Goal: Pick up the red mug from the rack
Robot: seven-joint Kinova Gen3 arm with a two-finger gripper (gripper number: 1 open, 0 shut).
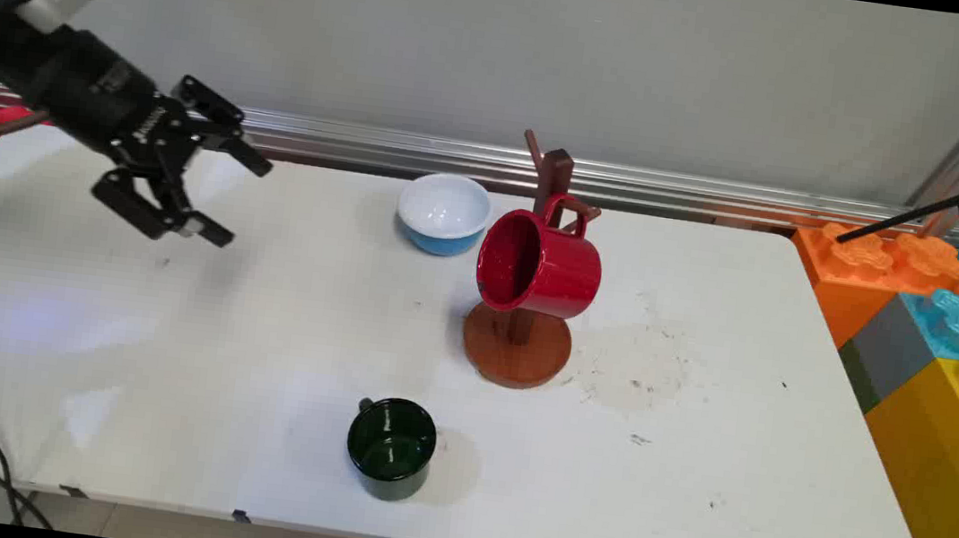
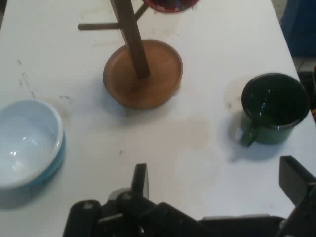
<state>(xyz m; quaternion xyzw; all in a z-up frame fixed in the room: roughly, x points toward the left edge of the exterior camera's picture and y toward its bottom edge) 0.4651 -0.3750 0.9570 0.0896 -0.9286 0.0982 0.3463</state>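
The gripper (image 1: 226,191) hangs over the table's (image 1: 735,479) far left part, fingers spread apart and holding nothing. Well to its right stand a blue bowl (image 1: 443,212) (white inside) and a wooden mug tree (image 1: 518,343) bearing a red mug (image 1: 539,265). A dark green mug (image 1: 390,448) sits upright near the front edge.

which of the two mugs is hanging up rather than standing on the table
The red mug, hung by its handle on the wooden mug tree; the dark green mug stands upright on the table.
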